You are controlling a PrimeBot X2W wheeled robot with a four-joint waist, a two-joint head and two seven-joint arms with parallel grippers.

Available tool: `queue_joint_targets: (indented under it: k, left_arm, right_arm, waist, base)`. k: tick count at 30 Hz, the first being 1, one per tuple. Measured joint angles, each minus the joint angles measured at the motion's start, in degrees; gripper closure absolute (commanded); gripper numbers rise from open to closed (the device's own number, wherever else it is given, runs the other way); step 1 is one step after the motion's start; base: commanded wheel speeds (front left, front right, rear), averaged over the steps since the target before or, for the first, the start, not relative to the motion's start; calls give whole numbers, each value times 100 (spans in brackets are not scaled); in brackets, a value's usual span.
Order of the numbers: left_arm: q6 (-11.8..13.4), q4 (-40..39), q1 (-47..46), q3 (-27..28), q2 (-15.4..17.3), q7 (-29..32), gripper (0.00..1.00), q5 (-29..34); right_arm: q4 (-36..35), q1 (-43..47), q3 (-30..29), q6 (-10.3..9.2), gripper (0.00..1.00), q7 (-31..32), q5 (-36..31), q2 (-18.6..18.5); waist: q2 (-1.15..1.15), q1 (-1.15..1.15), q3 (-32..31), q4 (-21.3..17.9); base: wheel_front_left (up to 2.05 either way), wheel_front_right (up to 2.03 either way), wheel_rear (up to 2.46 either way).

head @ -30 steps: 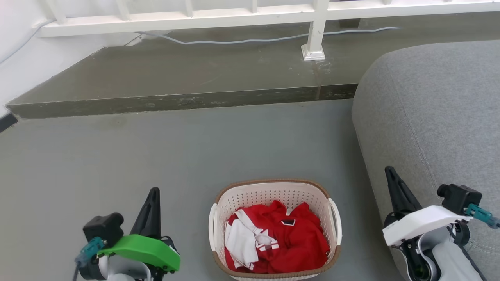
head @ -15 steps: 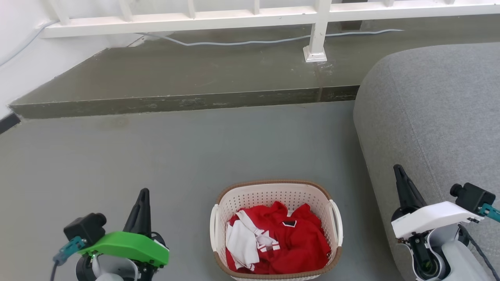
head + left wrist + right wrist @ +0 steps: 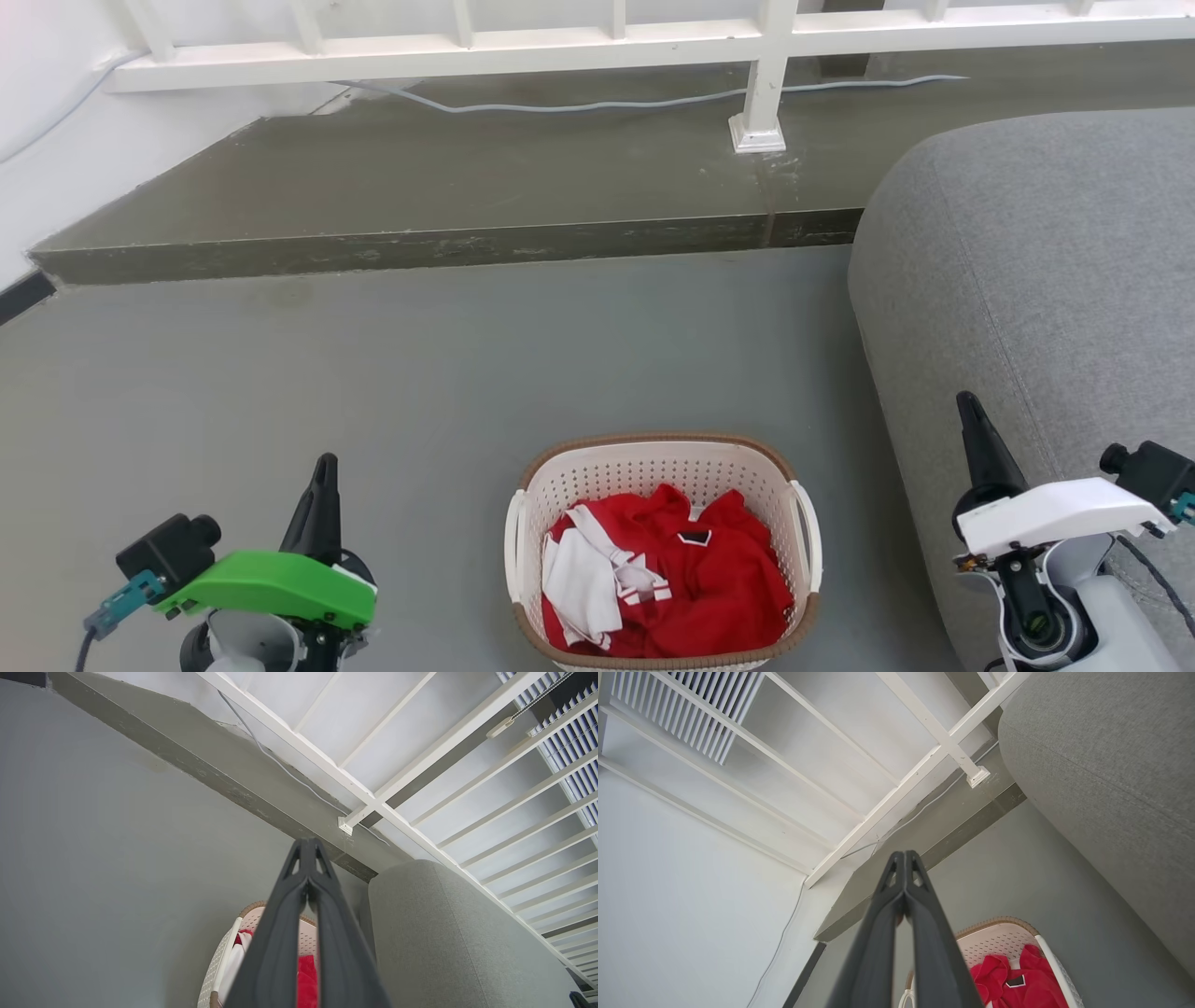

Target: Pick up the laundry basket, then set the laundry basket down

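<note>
Mostly bare grey floor (image 3: 373,392), with a grey sofa (image 3: 1027,261) along its right edge. At the far edge, a raised step (image 3: 467,187) under a white railing (image 3: 467,42). Toward the near edge, about mid-width and near the sofa: the laundry basket (image 3: 653,467), upright on the floor, holding red and white clothes (image 3: 709,579) (crumpled). Left gripper (image 3: 324,464) at the near left, well apart from the basket, fingers pressed together on nothing. Right gripper (image 3: 966,403) likewise closed and empty, seen against the sofa.

A home: grey sofa (image 3: 1027,280), laundry basket (image 3: 653,462), white railing (image 3: 560,47).
</note>
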Motion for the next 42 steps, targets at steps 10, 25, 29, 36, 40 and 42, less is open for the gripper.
queue_joint_targets:
  k: [10,25,29,36,40,42]
  left_arm:
    - [-53,8,0,162,25,163,100,-690]
    - [-152,30,-1,408,49,455,100,-1761]
    - [-196,38,-2,468,60,513,100,-2058]
    - [-247,57,-4,581,71,619,100,-2484]
    - [-253,69,-6,641,79,709,100,-2782]
    - [-269,78,-7,680,85,727,100,-2876]
  right_arm:
    - [-29,-2,-178,0,100,200,639,38]
    - [-62,-18,-465,1,100,493,1649,90]
    - [-81,-21,-532,1,100,563,1908,109]
    - [-104,-24,-658,1,100,688,2340,144]
    - [-121,-26,-725,1,100,764,2595,160]
    - [-127,-28,-760,1,100,803,2713,178]
  waist:
    - [0,0,-22,25]
    - [0,0,-57,64]
    - [0,0,-65,74]
    - [0,0,-81,91]
    - [0,0,-89,101]
    - [0,0,-94,106]
  base:
    - [0,0,0]
    - [0,0,0]
    - [0,0,0]
    - [0,0,0]
    - [0,0,0]
    - [0,0,0]
